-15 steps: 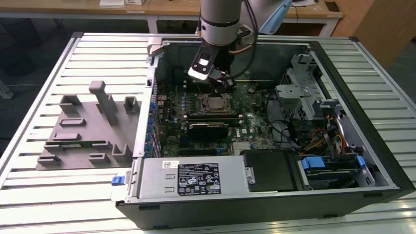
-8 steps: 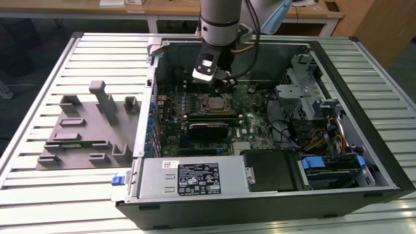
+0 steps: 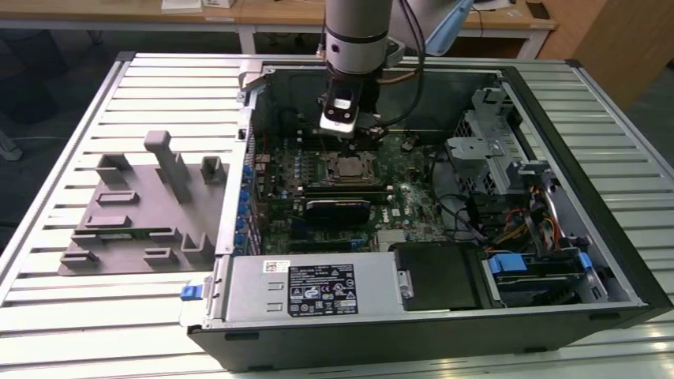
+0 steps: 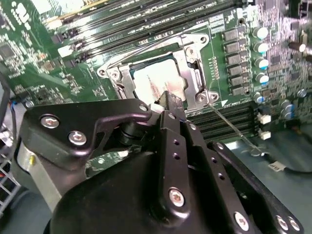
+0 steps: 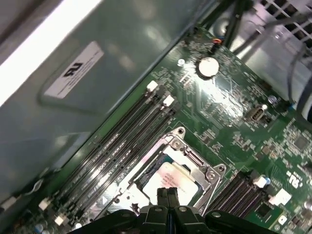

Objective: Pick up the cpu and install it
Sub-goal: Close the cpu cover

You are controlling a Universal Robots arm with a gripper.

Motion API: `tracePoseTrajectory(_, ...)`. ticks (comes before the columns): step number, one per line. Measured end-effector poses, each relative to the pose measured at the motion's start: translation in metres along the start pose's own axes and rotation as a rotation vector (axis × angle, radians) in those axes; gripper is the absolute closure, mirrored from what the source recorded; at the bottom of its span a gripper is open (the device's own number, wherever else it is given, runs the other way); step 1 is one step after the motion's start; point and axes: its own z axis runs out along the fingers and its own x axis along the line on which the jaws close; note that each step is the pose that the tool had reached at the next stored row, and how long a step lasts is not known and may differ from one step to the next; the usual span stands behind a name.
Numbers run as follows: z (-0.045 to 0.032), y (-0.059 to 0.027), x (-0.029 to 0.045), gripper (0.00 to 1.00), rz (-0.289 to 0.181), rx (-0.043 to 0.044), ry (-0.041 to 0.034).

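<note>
Cpu sat inside the metal-framed socket on the green motherboard; the gripper hung right over it, fingers closed together, gripping nothing

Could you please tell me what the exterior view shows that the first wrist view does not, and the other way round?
Exterior view: the grey slotted fixture tray on the slatted metal table, the grey labelled power supply box and the whole open black computer case. First wrist view: the round silver coin battery and the white sticker on a case wall. Shared: the flat silvery-grey square cpu lying in its metal-framed socket, with the shut pincer poised over it.
</note>
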Motion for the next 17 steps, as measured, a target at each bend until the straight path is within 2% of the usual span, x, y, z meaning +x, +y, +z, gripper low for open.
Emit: tracePoseTrajectory(17, 0.0, 0.0, 0.0, 0.89, -0.263, -0.0005, 0.0086)
